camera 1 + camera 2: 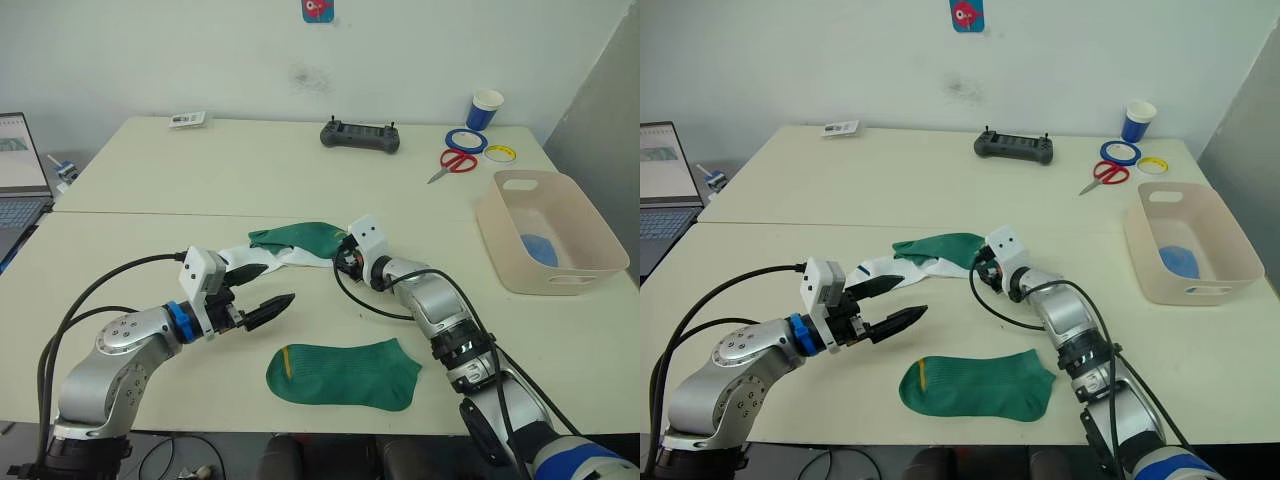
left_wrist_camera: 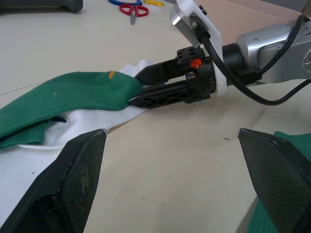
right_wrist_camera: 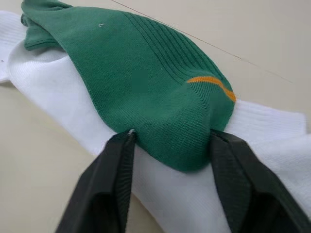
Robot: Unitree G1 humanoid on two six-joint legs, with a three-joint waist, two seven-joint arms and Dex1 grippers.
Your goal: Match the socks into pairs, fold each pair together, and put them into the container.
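Observation:
One dark green sock lies flat near the table's front edge. A second green sock rests on top of white socks in the middle of the table. My right gripper is closing on this sock's toe, with one finger on each side. My left gripper hovers open just in front of the white socks and holds nothing. The beige-pink container stands at the right and has a light blue sock inside.
A black controller sits at the back centre. At the back right are red scissors, tape rolls and a blue-and-white cup. A laptop stands at the far left and a small card at the back left.

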